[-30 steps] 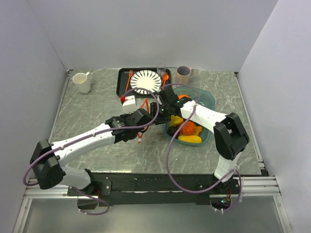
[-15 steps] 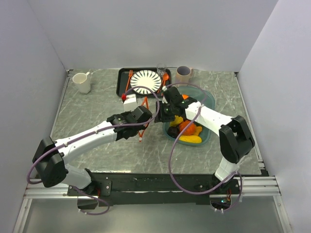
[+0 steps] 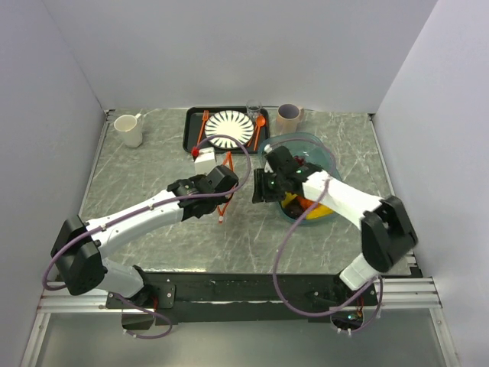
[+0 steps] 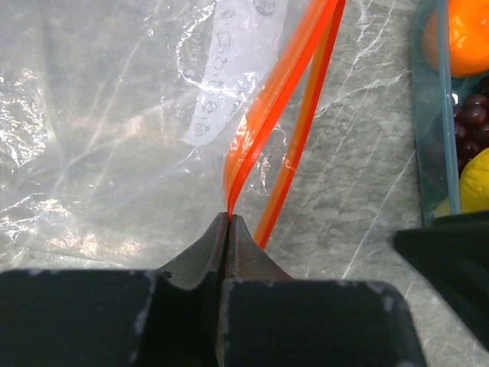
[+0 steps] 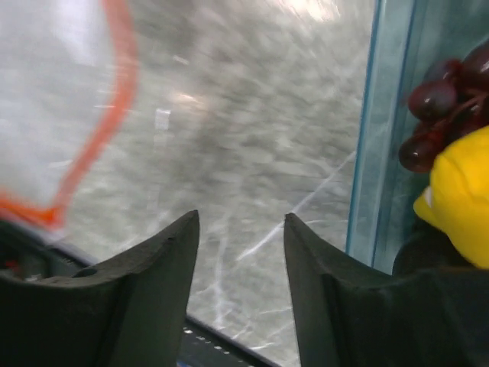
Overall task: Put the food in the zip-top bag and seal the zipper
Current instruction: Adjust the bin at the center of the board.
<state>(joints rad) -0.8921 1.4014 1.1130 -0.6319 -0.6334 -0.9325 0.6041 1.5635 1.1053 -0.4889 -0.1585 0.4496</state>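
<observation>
The zip-top bag [image 4: 114,115] is clear and lies crumpled on the marble table. Its orange-red zipper [image 4: 260,115] runs away from my left gripper [image 4: 229,216], which is shut on the strip's near end. From above, the left gripper [image 3: 230,183] sits mid-table with the zipper [image 3: 228,163] beside it. The food [image 3: 302,202] lies in a teal tub [image 3: 325,153]: an orange [image 4: 466,34], purple grapes [image 5: 435,115] and a yellow piece [image 5: 462,199]. My right gripper [image 5: 241,222] is open and empty, just left of the tub wall [image 5: 382,138] above bare table, between tub and bag [image 5: 46,92].
A black tray [image 3: 192,130] at the back holds a striped plate [image 3: 229,128] and orange cutlery [image 3: 260,122]. A glass [image 3: 254,109] and a cup [image 3: 289,117] stand behind the tub, and a white mug [image 3: 128,130] stands at back left. White walls enclose the table.
My right gripper has moved to the right and slightly nearer, opening a little wider. The tub's outline has shifted under the arm. My left gripper holds still on the zipper.
</observation>
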